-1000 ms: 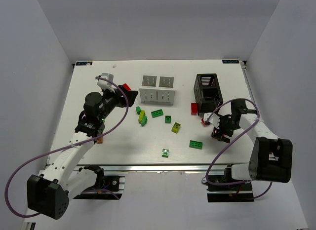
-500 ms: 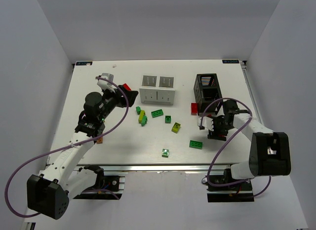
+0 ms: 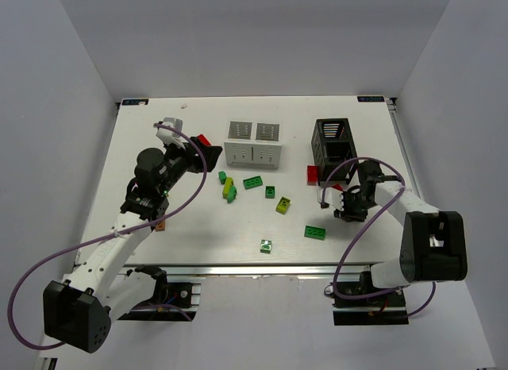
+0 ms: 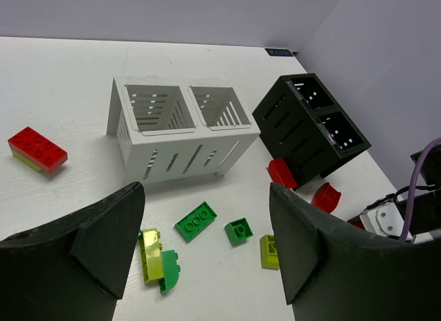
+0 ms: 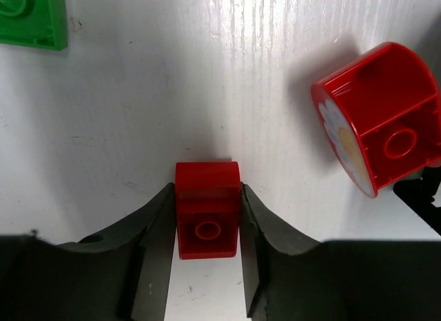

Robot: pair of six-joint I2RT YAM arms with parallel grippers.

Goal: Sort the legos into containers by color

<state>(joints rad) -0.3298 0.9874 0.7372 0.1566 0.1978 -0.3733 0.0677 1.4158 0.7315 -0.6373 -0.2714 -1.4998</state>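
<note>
White box [image 4: 182,128]: you see bare slotted walls in both compartments. Black box [image 4: 313,131]: interior too dark to read. Your right claw [image 5: 207,221] pinches a red lego [image 5: 207,197] on the tabletop [image 5: 138,114]; left claw [image 4: 204,224] gapes, empty.

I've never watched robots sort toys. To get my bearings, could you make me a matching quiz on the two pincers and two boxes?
1 left pincer
2 right pincer
3 white box
4 black box

A closed on a small red brick
B red pieces beside its base
C open, empty
D green bricks in front of it

Pairs: 1-C, 2-A, 3-D, 4-B
</note>
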